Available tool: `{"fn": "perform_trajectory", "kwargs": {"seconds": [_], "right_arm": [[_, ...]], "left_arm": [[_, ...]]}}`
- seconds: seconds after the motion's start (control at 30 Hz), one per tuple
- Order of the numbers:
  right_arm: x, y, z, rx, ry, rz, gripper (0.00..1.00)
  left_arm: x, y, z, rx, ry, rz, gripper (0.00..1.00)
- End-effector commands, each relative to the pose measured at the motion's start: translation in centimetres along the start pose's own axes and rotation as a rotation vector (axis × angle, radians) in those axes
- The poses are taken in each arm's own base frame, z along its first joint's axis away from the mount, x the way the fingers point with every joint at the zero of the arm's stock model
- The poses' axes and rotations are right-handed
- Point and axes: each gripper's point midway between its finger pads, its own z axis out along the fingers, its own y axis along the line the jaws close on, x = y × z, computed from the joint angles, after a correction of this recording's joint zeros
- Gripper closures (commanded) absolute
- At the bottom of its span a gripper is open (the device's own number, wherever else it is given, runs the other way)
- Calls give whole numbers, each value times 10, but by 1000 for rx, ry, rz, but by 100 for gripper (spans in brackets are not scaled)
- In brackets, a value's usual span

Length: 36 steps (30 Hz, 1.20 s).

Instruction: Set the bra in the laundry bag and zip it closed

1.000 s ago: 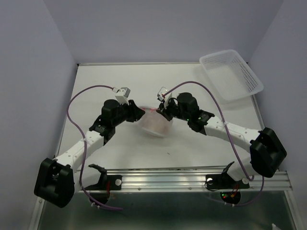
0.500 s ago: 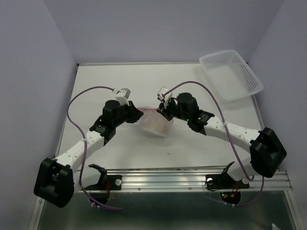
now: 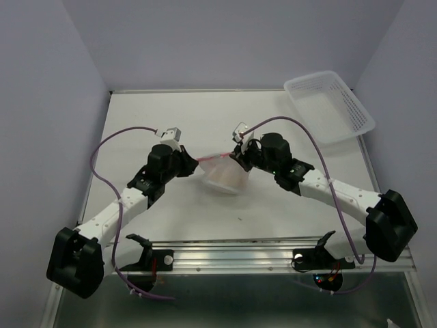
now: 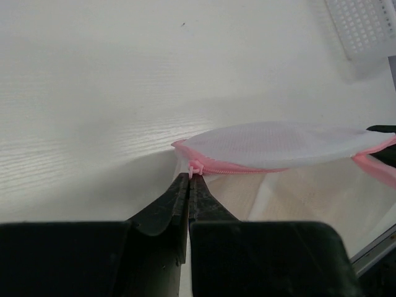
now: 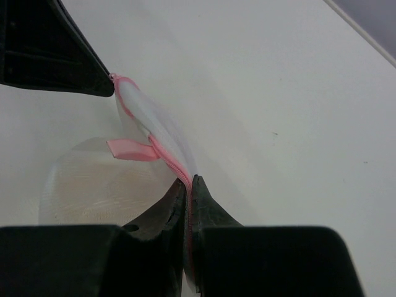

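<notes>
Two hands are on one thing: the laundry bag (image 3: 224,176) is stretched between them, about the middle of the table (image 3: 205,116). Its pink zipper rim (image 4: 247,168) is the long axis, and it runs from side to side, roughly along the near edge of the table. My left hand (image 3: 198,159) has its fingers pressed together on the left end of the rim, exactly at the small pink slider (image 4: 195,167). My right hand (image 3: 237,156) is clamped on the opposite end of the rim, the zipper tape disappearing between its fingertips, and a loose pink tab (image 5: 131,149) lies just beside it. So the slider is at the left hand, and I judge that this hand must draw it along the rim while the right one keeps the tape tight. The bag looks white, thin and see-through, its lid pulled flat. A peach-beige tone shows through the mesh below; I believe it is the bra (image 4: 309,198), already inside, but its shape I cannot make out
</notes>
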Motion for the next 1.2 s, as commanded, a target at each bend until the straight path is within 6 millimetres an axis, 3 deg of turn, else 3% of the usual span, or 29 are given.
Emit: {"fn": "perform_trajectory", "kwargs": {"seconds": [0.0, 0.13, 0.23, 0.37, 0.43, 0.5, 0.63, 0.7, 0.8, 0.9, 1.07, 1.17], "right_arm": [[-22, -37, -18, 118, -77, -10, 99], [-11, -45, -28, 119, -68, -22, 99], [-9, -32, -27, 35, -77, -25, 98], [0, -22, -19, -36, -46, -44, 67], [-5, -18, -18, -68, -38, -38, 42], [-17, -17, -22, -91, -36, -52, 28], [-48, -19, -32, -91, -80, -50, 23], [-64, -17, -37, -94, -115, -90, 20], [-72, -12, -34, -125, -132, -131, 20], [-59, 2, -22, -198, -83, -160, 20], [-62, 10, -3, -217, -44, -175, 23], [-57, 28, 5, -236, -19, -194, 23]], "left_arm": [[-4, 29, 2, -136, -14, 11, 91], [-3, 32, 7, -144, 2, 8, 97], [-8, 17, 11, -75, 7, 14, 100], [-21, -19, 10, 72, 4, 28, 100], [-34, -41, 1, 132, -27, 47, 100], [-47, -65, -11, 212, -58, 60, 100], [-59, -93, -24, 285, -63, 35, 100], [-62, -97, -25, 287, -67, 37, 100], [-58, -99, -23, 287, -55, 45, 100], [-55, -102, -20, 296, -40, 59, 100], [-61, -111, -19, 300, -41, 52, 100], [-59, -111, -14, 270, -29, 36, 100]]}}
